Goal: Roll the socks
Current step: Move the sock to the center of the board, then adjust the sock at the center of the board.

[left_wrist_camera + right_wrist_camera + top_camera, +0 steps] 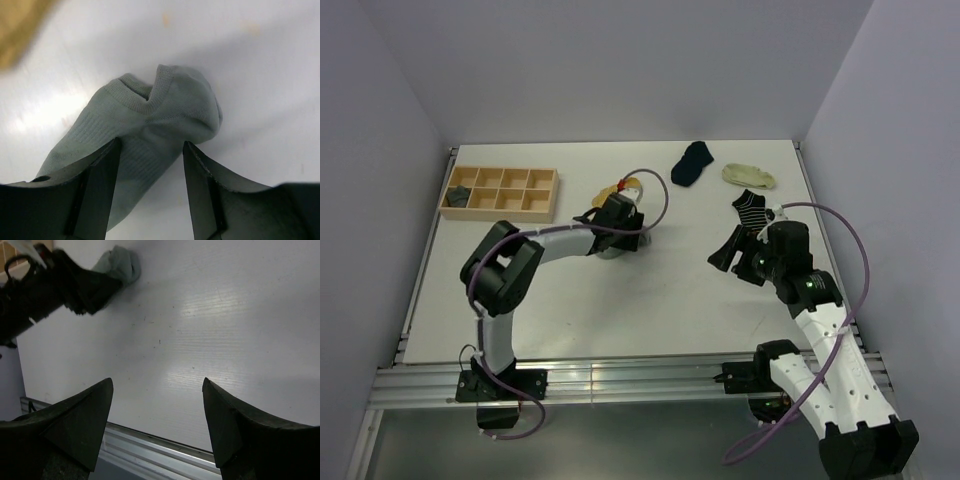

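Risk: the limp light grey sock (150,115) may bunch or slip sideways if the left gripper (151,144), jaws parted astride it, closes off-centre. Sock: soft ribbed knit, cuff puckered, lying on the table (670,300) left of centre. Right gripper (157,381): jaws wide apart, empty, at right.

A light grey ankle sock (150,125) is seen lying on the white table (260,60), its ribbed cuff turned up and its far right end bunched into a rounded fold. The left gripper (151,145) is held over it with jaws apart: one dark finger (97,185) is set over the fabric, the other beside its right edge. A blurred tan shape (20,25) is seen at the far left.
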